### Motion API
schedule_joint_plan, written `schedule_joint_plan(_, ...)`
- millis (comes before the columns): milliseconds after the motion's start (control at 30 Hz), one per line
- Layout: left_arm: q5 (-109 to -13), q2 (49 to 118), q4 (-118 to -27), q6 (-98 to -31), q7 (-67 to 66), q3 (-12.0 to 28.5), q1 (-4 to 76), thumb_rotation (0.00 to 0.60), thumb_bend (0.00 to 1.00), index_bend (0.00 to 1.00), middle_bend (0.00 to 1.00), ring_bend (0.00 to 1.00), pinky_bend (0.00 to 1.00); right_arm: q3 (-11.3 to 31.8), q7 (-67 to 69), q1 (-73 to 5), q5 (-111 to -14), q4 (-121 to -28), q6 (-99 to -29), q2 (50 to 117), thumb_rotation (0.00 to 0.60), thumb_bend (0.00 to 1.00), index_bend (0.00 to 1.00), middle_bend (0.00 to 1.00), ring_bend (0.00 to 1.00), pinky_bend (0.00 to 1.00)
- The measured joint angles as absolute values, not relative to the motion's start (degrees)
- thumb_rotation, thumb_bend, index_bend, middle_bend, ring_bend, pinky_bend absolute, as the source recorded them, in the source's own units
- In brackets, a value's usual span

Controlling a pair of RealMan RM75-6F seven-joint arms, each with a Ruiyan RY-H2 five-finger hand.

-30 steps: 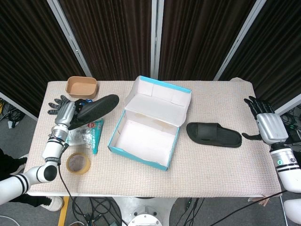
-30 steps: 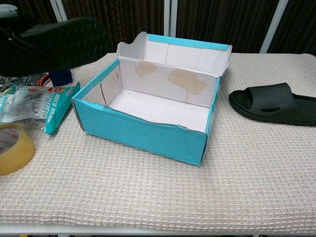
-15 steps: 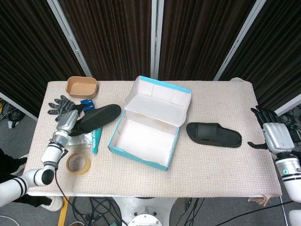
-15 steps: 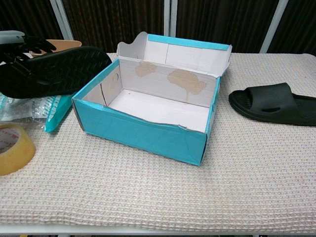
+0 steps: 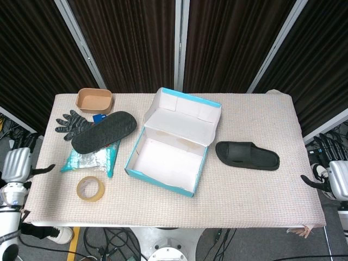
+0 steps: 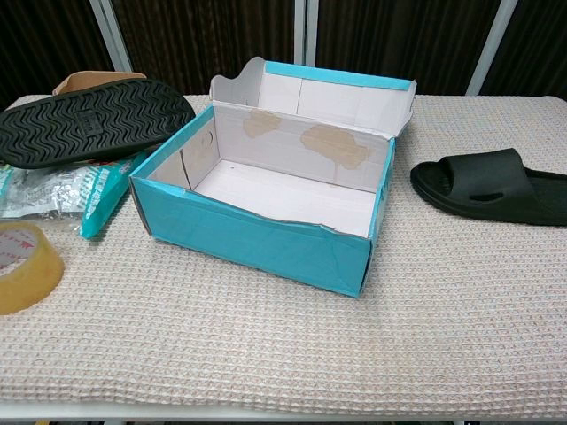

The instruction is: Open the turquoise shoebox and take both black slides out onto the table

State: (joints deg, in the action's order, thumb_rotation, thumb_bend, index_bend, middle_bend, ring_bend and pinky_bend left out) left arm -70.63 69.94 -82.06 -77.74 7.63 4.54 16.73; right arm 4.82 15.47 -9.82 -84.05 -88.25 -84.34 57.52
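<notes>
The turquoise shoebox (image 5: 169, 148) (image 6: 266, 226) stands open in the middle of the table, its lid tipped back and its white inside empty. One black slide (image 5: 104, 131) (image 6: 93, 122) lies sole up to the left of the box, resting partly on a plastic packet. The other black slide (image 5: 247, 155) (image 6: 492, 186) lies upright on the cloth to the right of the box. My left hand (image 5: 17, 165) hangs off the table's left edge, fingers apart, holding nothing. Beyond the right edge my right hand (image 5: 333, 176) is likewise open and empty. The chest view shows neither hand.
A plastic packet (image 5: 89, 159) (image 6: 53, 190) lies under the left slide. A tape roll (image 5: 90, 188) (image 6: 22, 266) sits near the front left. A brown bowl (image 5: 94, 100), a black glove (image 5: 70, 122) and a small blue item (image 5: 98, 117) are at the back left.
My left hand let go of the slide, which now lies sole up on the packet, and drew back off the left edge. My right hand moved further right.
</notes>
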Motion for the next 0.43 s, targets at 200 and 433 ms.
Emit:
schedule_joint_plan(200, -72.9, 68.5, -83.1, -83.2, 0.2, 1.6, 11.8, 0.6, 0.01, 0.14, 0.15, 0.06, 0.15, 3.3, 12.8, -5.7, -86.5, -89.1, -90.0, 59.1, 0.6, 0.06, 0.0, 0.04, 0.0, 0.0)
schedule_joint_plan(433, -75.7, 67.6, -91.2, -91.3, -3.4, -1.3, 4.2, 0.6, 0.01, 0.14, 0.15, 0.06, 0.14, 1.8, 12.1, -3.5, -88.9, -90.0, -91.9, 59.5, 0.6, 0.06, 0.0, 0.04, 0.0, 0.0)
